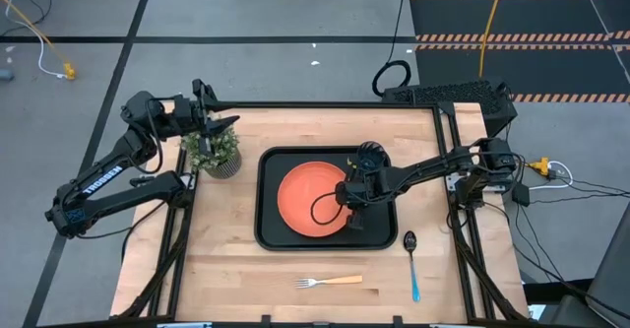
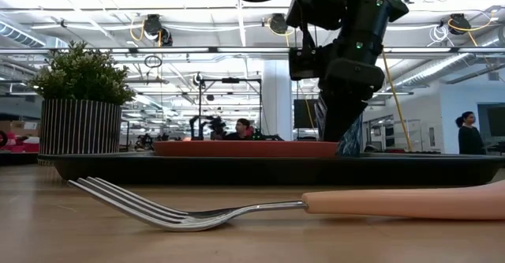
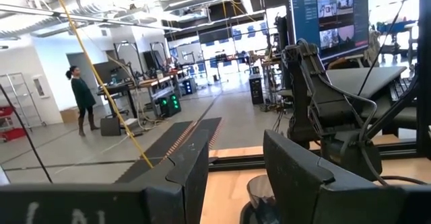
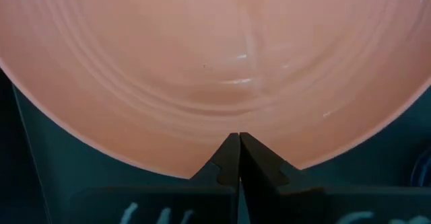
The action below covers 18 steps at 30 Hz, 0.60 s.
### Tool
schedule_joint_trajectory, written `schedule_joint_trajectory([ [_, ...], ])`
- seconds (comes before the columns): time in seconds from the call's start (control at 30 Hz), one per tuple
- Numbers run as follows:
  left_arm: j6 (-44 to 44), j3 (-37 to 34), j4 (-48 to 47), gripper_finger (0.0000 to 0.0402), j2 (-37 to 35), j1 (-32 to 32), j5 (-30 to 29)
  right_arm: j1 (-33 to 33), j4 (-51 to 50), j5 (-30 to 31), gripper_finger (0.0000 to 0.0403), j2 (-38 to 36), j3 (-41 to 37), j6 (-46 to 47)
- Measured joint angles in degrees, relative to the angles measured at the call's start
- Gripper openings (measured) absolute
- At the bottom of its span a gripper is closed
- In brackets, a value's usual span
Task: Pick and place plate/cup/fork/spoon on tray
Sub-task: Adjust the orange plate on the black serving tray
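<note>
**Plate on tray, right claw closed at its edge**

The plate (image 1: 310, 198) lay flat inside the tray (image 1: 268, 231). The right gripper (image 4: 239, 158) hung over the plate's rim with its fingers pressed together, gripping nothing. The cup (image 1: 368, 155) sat in a far corner of the tray. The fork (image 1: 329, 282) and spoon (image 1: 411, 261) lay on the table (image 1: 226, 259) outside the tray. The left gripper (image 3: 236, 177) waited near the potted plant (image 1: 212, 152), fingers spread and empty.

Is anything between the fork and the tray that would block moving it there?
Nothing visible. The fork lies on bare table just off the tray's near rim, with only wood between them. The spoon lies off to one side, and the plate already sits on the tray.
</note>
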Motion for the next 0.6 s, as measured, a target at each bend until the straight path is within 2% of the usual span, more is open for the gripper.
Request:
schedule_joint_trajectory([
  [0.17, 0.44, 0.0, 0.02, 0.0145, 0.0, 0.0, 0.02, 0.0, -1.1, -2.86, 0.0, 0.0, 0.04, 1.27],
  [0.6, 0.46, 0.0, 0.11, 0.0145, -0.02, 0.0, 0.02, 0.81, -4.04, -5.89, 0.0, 0.0, 0.06, 5.13],
])
